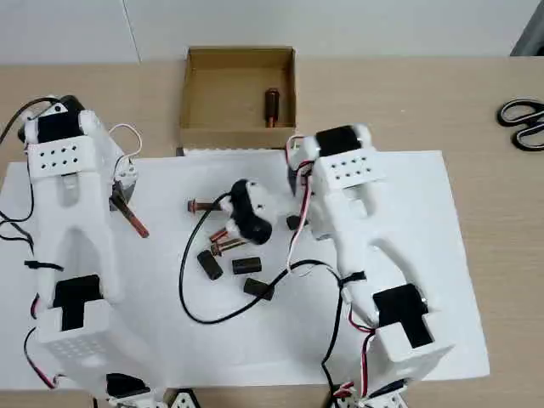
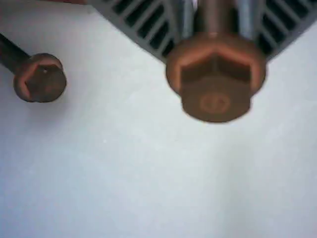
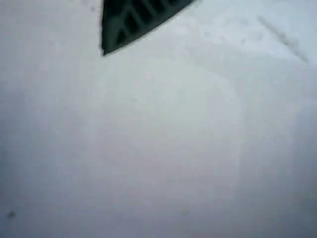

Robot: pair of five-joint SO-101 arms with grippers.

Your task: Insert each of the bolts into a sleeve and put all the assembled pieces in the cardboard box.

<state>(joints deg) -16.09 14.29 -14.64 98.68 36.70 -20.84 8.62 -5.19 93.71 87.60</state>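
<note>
My left gripper [image 1: 119,202] is at the left of the white paper, shut on a copper bolt [image 1: 134,221]. Its hex head [image 2: 215,82] looms close in the left wrist view, under the ribbed jaw. A second bolt [image 2: 39,77] lies farther off on the paper. Three loose bolts [image 1: 200,205] [image 1: 221,234] [image 1: 226,247] and four black sleeves [image 1: 209,264] [image 1: 246,265] [image 1: 258,289] lie mid-paper. My right gripper [image 1: 295,217] hangs low over the paper just right of them; one dark fingertip [image 3: 133,22] shows. The cardboard box [image 1: 194,93] at the back holds one assembled piece [image 1: 272,106].
A white and black part of my right wrist with a looping black cable [image 1: 183,289] sits above the loose bolts. Scissors [image 1: 523,123] lie on the wooden table at far right. The white paper sheet [image 1: 408,255] covers the work area.
</note>
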